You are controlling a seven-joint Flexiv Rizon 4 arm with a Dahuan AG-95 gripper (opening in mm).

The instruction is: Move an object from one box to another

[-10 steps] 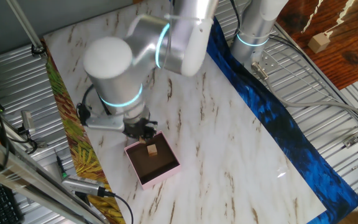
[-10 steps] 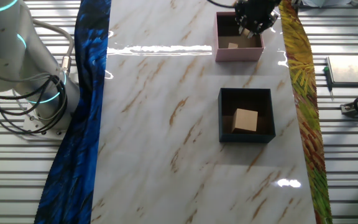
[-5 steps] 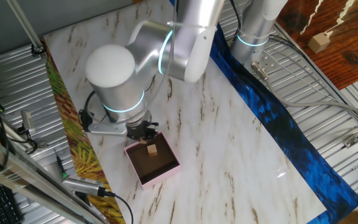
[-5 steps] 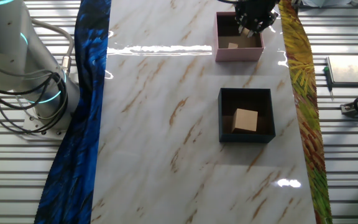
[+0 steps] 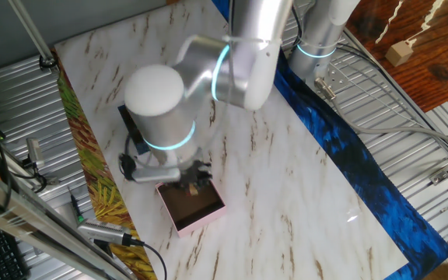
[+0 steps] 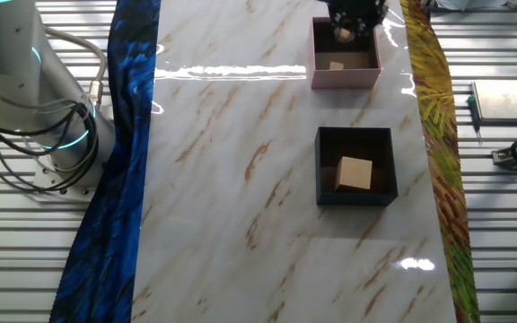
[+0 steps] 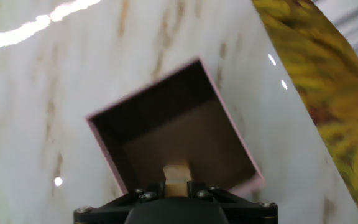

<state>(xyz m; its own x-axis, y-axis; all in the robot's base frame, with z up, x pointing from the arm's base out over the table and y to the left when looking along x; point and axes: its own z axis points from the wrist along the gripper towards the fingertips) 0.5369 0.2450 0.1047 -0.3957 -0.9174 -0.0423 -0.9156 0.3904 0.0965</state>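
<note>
My gripper (image 6: 346, 31) hangs over the far part of the pale-pink box (image 6: 313, 54), which has a brown inside. It is shut on a small wooden block (image 7: 177, 173) that shows between the fingers in the hand view, above the pink box (image 7: 104, 149). Another small block (image 6: 336, 65) lies on the pink box's floor. The navy-blue box (image 6: 319, 166) stands nearer the camera and holds a larger wooden cube (image 6: 355, 172). In one fixed view the gripper (image 5: 195, 177) is over the pink box (image 5: 201, 220), and the arm hides the navy box.
A yellow patterned cloth strip (image 6: 433, 135) runs along the table edge beside both boxes. A blue cloth strip (image 6: 119, 161) runs along the opposite edge by the robot base (image 6: 34, 108). Metal grating surrounds the marble table (image 6: 240, 179).
The gripper has shifted sideways over the pink box, away from the yellow strip, and the arm's wrist has swung with it. The boxes and the blocks in them have not moved.
</note>
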